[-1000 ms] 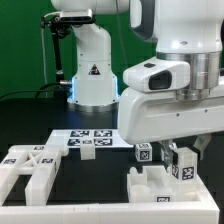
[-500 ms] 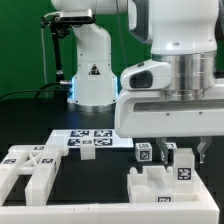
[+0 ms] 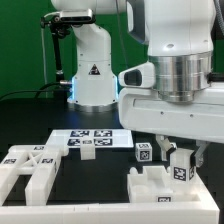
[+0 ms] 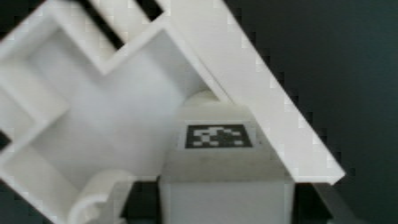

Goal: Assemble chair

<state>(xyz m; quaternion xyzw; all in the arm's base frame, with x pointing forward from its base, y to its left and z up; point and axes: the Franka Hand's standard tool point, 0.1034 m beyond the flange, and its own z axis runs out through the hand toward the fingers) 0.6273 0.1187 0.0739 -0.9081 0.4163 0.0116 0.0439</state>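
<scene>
Between the jaws, the wrist view shows a tagged chair bar (image 4: pixel 219 150) beside the X-braced panel (image 4: pixel 80 95); exterior view shows it upright; it is gripped.

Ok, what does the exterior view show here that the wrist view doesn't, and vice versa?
Exterior only: the marker board, the X-braced panel at the exterior view's left, and the whole hand. Wrist only: a close look at slanted white bars. Both: the tagged chair piece below the hand.
</scene>
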